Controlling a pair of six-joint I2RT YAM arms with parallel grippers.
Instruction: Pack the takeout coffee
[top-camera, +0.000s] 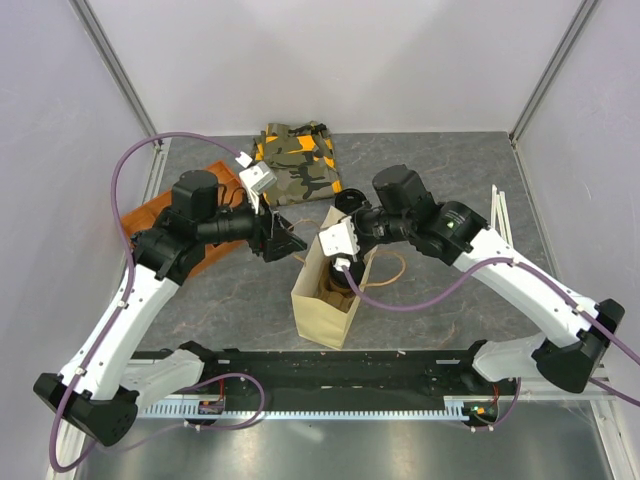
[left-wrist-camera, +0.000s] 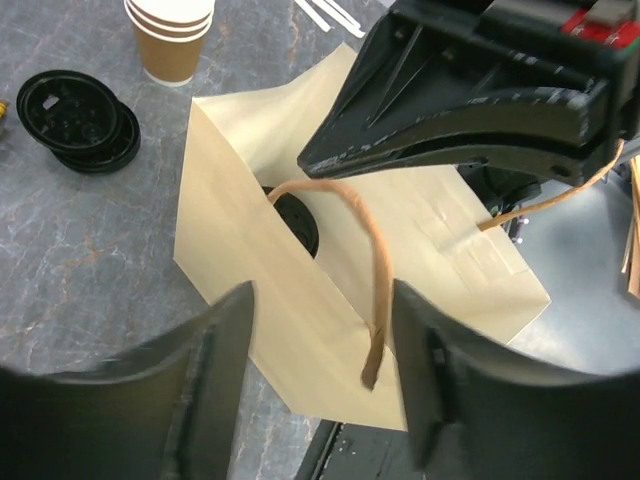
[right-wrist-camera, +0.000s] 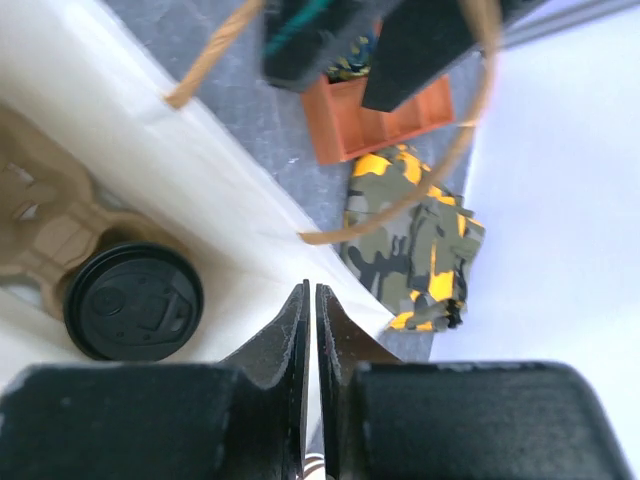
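Note:
The takeout coffee (right-wrist-camera: 133, 300), seen as a round black lid, sits inside the tan paper bag (top-camera: 325, 310), beside a brown pulp carrier (right-wrist-camera: 50, 230). In the left wrist view the lid (left-wrist-camera: 297, 222) shows through the bag's mouth. My left gripper (left-wrist-camera: 320, 380) is open at the bag's near wall (left-wrist-camera: 300, 310), and the twisted paper handle (left-wrist-camera: 378, 290) hangs loose between its fingers. My right gripper (right-wrist-camera: 312, 310) stands over the bag's far rim. Its jaws are shut on nothing, above the thin white paper wall (right-wrist-camera: 250, 230).
A stack of lidless paper cups (left-wrist-camera: 170, 35) and loose black lids (left-wrist-camera: 80, 120) stand beyond the bag. An orange tray (top-camera: 165, 215) lies at the left and a camouflage cloth (top-camera: 295, 160) at the back. White sticks (top-camera: 500, 215) lie at the right.

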